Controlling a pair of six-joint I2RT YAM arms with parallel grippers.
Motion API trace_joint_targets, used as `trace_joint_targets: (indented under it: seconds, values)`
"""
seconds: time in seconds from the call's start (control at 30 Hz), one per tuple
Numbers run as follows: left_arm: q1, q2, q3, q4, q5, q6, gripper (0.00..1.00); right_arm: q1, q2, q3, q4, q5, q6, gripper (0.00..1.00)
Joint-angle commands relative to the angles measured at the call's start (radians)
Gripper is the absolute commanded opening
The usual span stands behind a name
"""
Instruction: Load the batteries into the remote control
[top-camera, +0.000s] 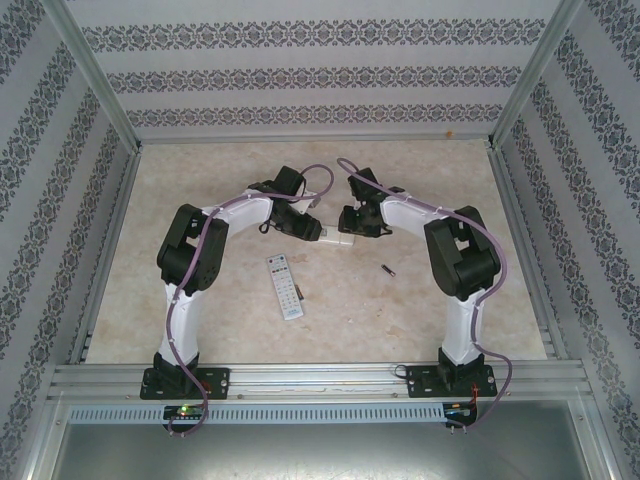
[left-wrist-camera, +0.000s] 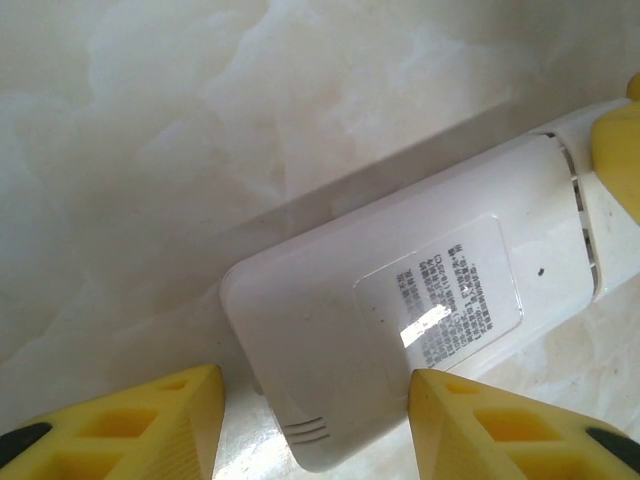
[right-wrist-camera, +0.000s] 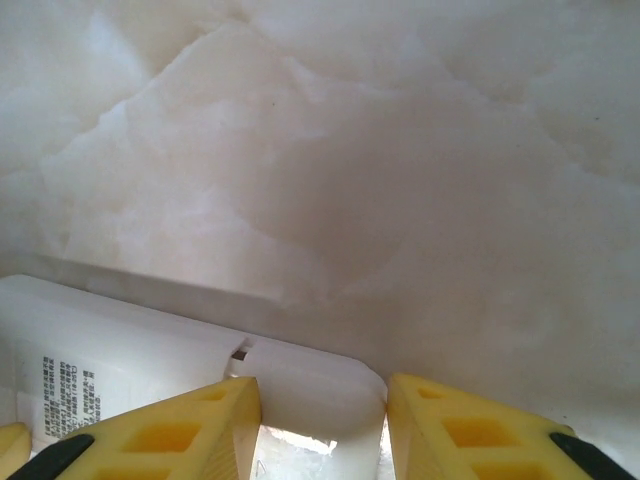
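Your left gripper (left-wrist-camera: 315, 392) has its fingers on both sides of the white remote (left-wrist-camera: 400, 300), over its labelled back. Your right gripper (right-wrist-camera: 322, 396) straddles the other end. You cannot tell whether either one really presses it. One battery (top-camera: 388, 269) lies loose on the table (top-camera: 440, 320), between the buttoned remote (top-camera: 284, 287) and the right arm.

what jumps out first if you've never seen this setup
Both arms meet mid-table over a white remote lying back-up, the left gripper and right gripper each straddling one end. Nearer the bases lie a second remote, buttons up, and a loose battery.
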Motion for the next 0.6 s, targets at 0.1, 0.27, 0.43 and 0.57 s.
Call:
trace_joint_targets:
  seconds: [0.1,0.27,0.43,0.57]
  values:
    - [-0.008,0.047,-0.02,-0.033,-0.1,0.048,0.51,-0.004,0.069,0.045,0.012,-0.008,-0.022,0.44]
    - [-0.008,0.018,-0.048,0.004,-0.061,0.021,0.51,-0.011,-0.033,0.004,0.028,-0.057,-0.004,0.48]
    - [-0.008,-0.008,-0.085,0.061,-0.007,-0.023,0.51,-0.043,-0.166,-0.113,0.06,-0.074,0.041,0.47]
    - [-0.008,-0.01,-0.102,0.093,0.016,-0.05,0.51,-0.044,-0.188,-0.185,0.092,-0.108,0.068,0.41]
